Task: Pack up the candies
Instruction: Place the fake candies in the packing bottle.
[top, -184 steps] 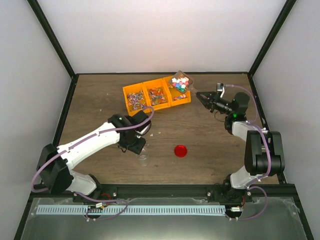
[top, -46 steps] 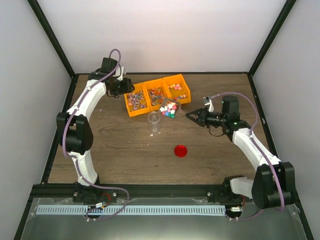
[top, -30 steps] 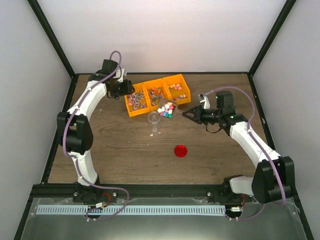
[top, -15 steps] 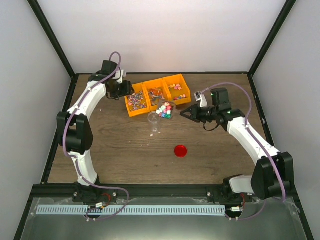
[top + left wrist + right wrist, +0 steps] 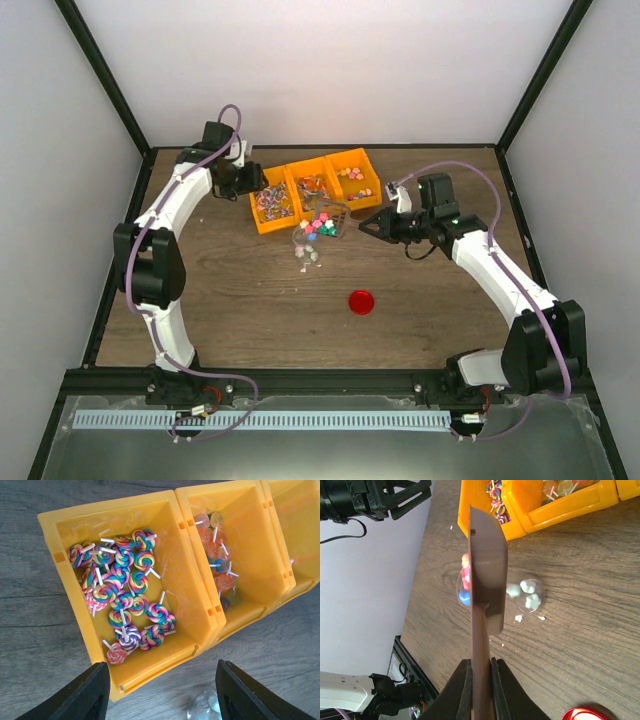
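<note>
Several candies (image 5: pixel 319 227) lie on the scoop (image 5: pixel 485 570) grasped by the right jaws, tipped over the jar (image 5: pixel 307 256), handle running back to that nearer arm; left jaws released above the lollipop bin (image 5: pixel 192 597)

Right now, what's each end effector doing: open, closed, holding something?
Left end effector: open, holding nothing, above the lollipop bin.
Right end effector: closed on the handle of the scoop.

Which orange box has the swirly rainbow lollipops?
The leftmost orange plastic bin, nearest the left end effector. Its rainbow swirl lollipops set it apart; the middle orange bin holds plain translucent ones.
</note>
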Motion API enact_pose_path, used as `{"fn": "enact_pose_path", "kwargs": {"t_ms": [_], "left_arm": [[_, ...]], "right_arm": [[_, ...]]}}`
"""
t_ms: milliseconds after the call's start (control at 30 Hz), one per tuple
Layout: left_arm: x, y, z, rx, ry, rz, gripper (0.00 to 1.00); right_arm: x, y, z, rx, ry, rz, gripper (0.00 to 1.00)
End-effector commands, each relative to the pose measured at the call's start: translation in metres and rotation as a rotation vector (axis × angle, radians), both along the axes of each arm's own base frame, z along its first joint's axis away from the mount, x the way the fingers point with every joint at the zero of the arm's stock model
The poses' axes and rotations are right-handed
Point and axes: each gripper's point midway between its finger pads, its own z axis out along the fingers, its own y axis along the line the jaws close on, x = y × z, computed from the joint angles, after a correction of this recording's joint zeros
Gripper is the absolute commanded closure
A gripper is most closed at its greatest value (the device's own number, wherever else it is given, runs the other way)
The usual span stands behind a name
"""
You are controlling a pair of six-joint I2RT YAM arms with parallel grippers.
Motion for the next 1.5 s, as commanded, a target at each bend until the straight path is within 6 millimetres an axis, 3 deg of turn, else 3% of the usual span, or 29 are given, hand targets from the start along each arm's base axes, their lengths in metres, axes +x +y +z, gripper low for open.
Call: {"fn": "enact_pose_path", "kwargs": {"t_ms": [0,1300,1467], "left_arm": [[0.002,0.002,0.002,-0.011,-0.017,-0.007,0.40],[0.002,0.000,-0.002,-0.027,-0.007,-0.013,0.40],[0.002,-0.001,-0.003,-0.027,-0.006,-0.014,0.40]], "right_arm": [[0.003,0.005,0.020,0.010,-0.059,0.018,0.99],[-0.002,0.010,0.042,0.048,-0.115,0.053,0.99],[-0.005,0.019,0.041,0.012,-0.117,0.076,0.99]]}}
